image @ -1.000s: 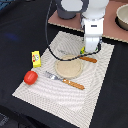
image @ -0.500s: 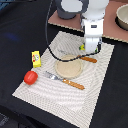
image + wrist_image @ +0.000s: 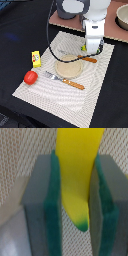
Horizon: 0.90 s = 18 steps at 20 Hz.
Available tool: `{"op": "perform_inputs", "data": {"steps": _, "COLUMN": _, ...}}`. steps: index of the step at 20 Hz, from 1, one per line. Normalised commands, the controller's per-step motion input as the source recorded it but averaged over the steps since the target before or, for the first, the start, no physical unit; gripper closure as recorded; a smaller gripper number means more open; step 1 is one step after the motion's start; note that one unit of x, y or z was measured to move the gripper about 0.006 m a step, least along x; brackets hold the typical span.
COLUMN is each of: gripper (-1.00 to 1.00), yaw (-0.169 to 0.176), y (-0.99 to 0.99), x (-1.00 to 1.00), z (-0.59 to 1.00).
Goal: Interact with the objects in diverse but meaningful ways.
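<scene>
Green-padded gripper [image 3: 75, 203] clenched on curved yellow toy banana [image 3: 77, 173]; grip should be kept firm and centred during transport.

The exterior view looks down at an angle from a fair way off, taking in the whole placemat [image 3: 75, 80], while the wrist cam sits right up close peering between the gripper [image 3: 76, 203] pads at the yellow banana [image 3: 77, 173], barely visible in the exterior shot.
</scene>
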Motion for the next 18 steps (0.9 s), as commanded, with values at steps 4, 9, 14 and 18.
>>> {"op": "perform_inputs", "data": {"steps": 4, "gripper": 1.00, "yaw": -0.027, "y": 0.03, "x": 0.01, "z": 1.00}}
{"op": "perform_inputs", "data": {"steps": 9, "gripper": 1.00, "yaw": -0.019, "y": 0.00, "x": 0.15, "z": 0.99}}
{"op": "perform_inputs", "data": {"steps": 14, "gripper": 1.00, "yaw": -0.022, "y": -0.05, "x": 0.40, "z": 0.86}}
{"op": "perform_inputs", "data": {"steps": 18, "gripper": 1.00, "yaw": -0.032, "y": -0.47, "x": 0.44, "z": 0.48}}
